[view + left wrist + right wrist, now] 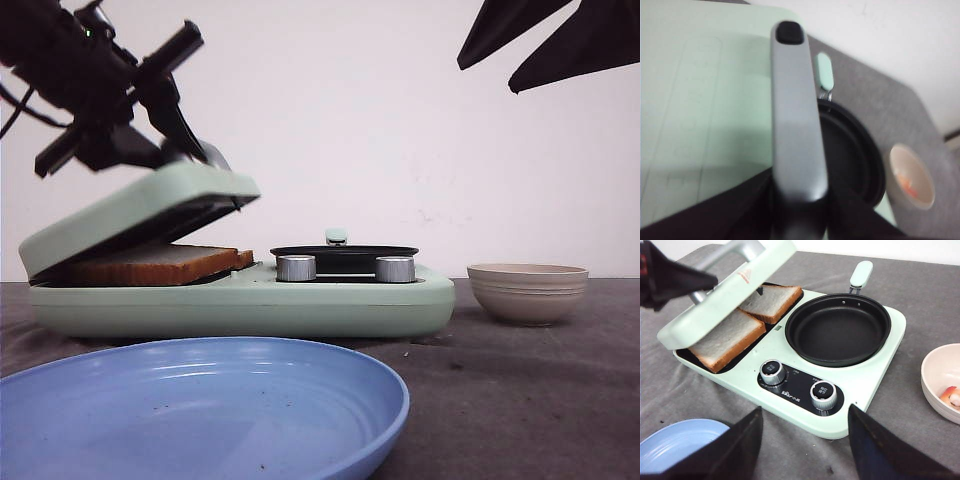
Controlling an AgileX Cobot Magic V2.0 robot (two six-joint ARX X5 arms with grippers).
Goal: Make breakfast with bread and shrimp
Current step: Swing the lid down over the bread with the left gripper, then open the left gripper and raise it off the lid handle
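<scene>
Fingers (675,277) of the left gripper (165,105) are closed around the grey handle (797,115) of the mint-green lid (140,205), which stands tilted, part way open, over the grill side of the breakfast maker (865,385). Both right gripper (805,440) fingers, dark and wedge-shaped, hang spread wide apart above the front edge of the machine, with nothing between them.

Under the raised lid lie two slices of bread (727,340), side by side and touching on the dark grill plate, pale faces up, brown crusts showing. From the front crust of both slices shows beneath the lid.

Beside the grill plate, on the same machine, sits one round black pan (838,330) with a mint-green handle (861,274) pointing away from the robot. Two silver knobs (772,372) stand on the dark control panel at the near edge of the machine.

One beige ribbed bowl (527,292) stands on the grey table (520,400) to the right of the machine, apart from it. Shrimp (952,397) lies inside as orange-pink and whitish pieces; their number cannot be told.

One blue plate (200,410) sits nearest the robot, in front of the machine.
</scene>
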